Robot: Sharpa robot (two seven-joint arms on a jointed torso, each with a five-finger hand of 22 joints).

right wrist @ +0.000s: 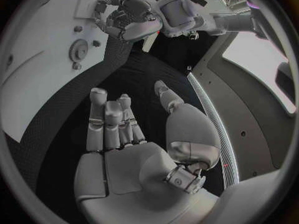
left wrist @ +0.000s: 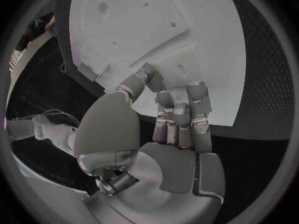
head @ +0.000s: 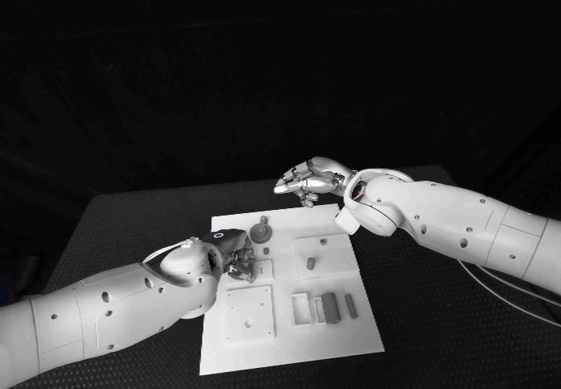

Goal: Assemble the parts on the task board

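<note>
The task board (head: 293, 324) lies in the middle of the black table (head: 117, 219), its long side running near to far. The left hand (head: 234, 255) sits low over the board's left edge, fingers (left wrist: 181, 112) bent down toward a raised square plate; whether they pinch anything I cannot tell (the fingertips hide the spot). A round gear-like part (head: 263, 233) lies just beyond that hand. 4 small parts lie in a row near the board's right edge. The right hand (head: 310, 182) hovers past the far edge, fingers apart, holding nothing.
</note>
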